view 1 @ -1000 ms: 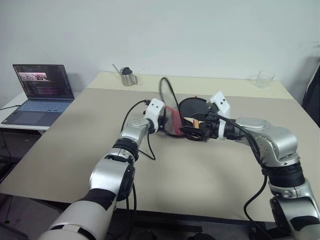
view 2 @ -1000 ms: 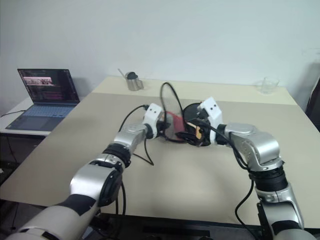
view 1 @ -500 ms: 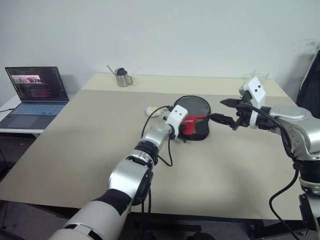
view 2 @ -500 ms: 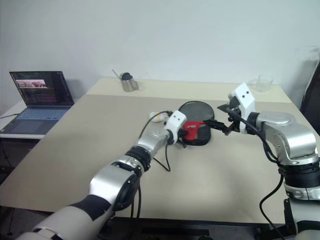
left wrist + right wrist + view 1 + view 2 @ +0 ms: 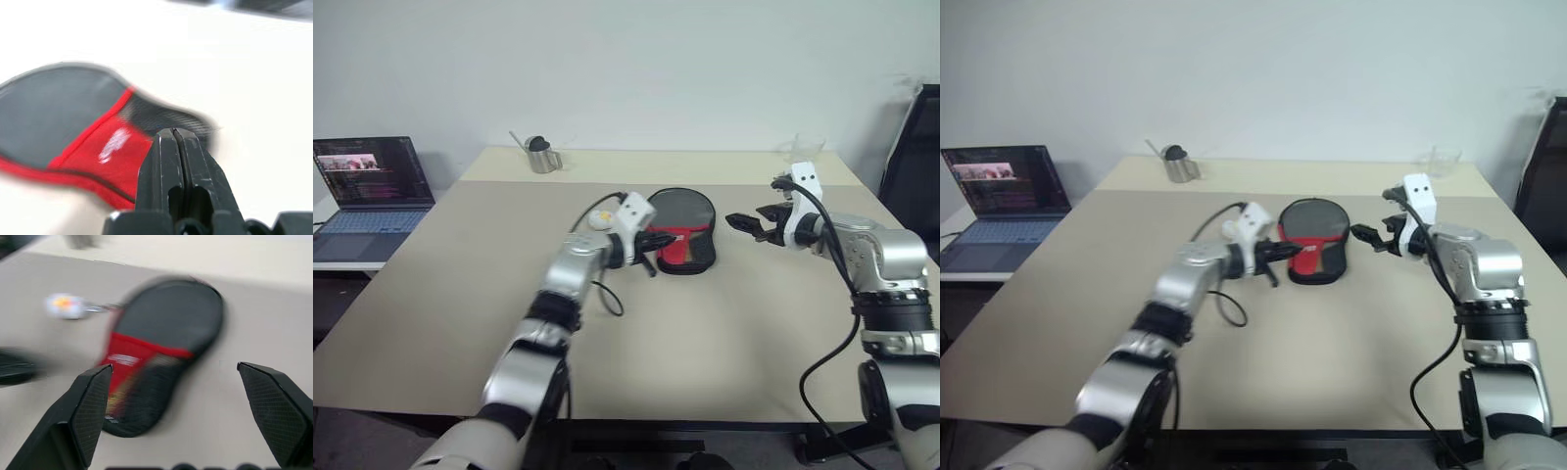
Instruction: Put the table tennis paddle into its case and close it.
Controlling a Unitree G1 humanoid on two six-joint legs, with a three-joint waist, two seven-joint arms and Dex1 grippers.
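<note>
The case (image 5: 683,227) lies flat in the middle of the table, black round part away from me, red band and mesh end nearer. Its white ball charm (image 5: 600,219) rests on the table to its left. The table tennis paddle is hidden. My left gripper (image 5: 664,238) is shut with nothing between its fingers, and its tips are over the case's red part (image 5: 73,147); I cannot tell whether they touch it. My right gripper (image 5: 741,223) hangs open just right of the case, apart from it, and the case (image 5: 161,347) shows between its spread fingers (image 5: 90,406).
A metal cup (image 5: 540,157) stands at the table's far left edge and a clear glass (image 5: 1442,160) at the far right corner. An open laptop (image 5: 367,181) sits on a lower desk to the left. A black chair (image 5: 913,137) stands at the right.
One second ago both grippers were at the case with its flap raised. The case now lies flat, the right gripper has drawn off to the right, and the left is still over the case. The camera also shifted.
</note>
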